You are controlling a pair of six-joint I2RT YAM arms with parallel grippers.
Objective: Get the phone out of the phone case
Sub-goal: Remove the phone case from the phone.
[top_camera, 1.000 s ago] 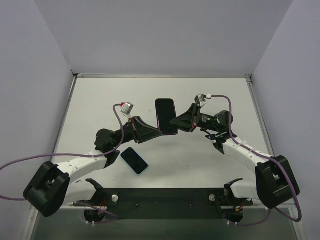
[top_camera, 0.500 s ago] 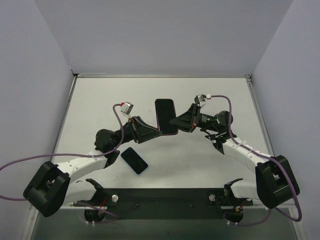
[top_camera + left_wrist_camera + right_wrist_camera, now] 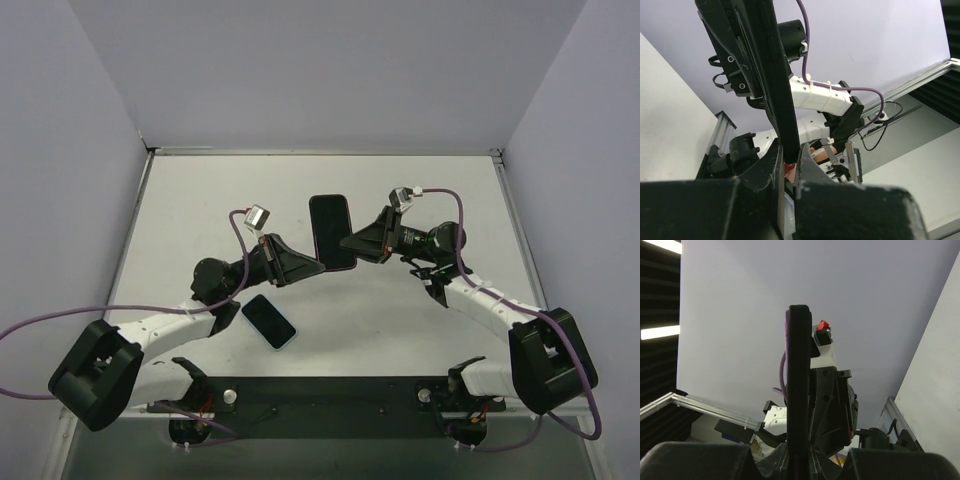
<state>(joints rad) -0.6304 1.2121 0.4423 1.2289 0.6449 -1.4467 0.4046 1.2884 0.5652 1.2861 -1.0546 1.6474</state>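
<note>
A black phone in a dark case with a purple edge [image 3: 331, 229] is held above the table between both grippers. My left gripper [image 3: 322, 266] is shut on its lower left edge. My right gripper [image 3: 348, 244] is shut on its right edge. In the left wrist view the phone [image 3: 774, 85] stands edge-on, rising out of the shut left gripper [image 3: 790, 161]. In the right wrist view it [image 3: 799, 385] is also edge-on, with the purple strip on its left side, clamped in the right gripper [image 3: 800, 460]. I cannot tell phone from case along the edge.
A second phone with a light blue rim [image 3: 270, 321] lies flat on the white table [image 3: 400, 320], below the left arm. Grey walls close off the back and both sides. The arm bases stand on a black bar [image 3: 330, 392] at the near edge.
The left wrist has barely moved. The held phone and the right arm have barely moved.
</note>
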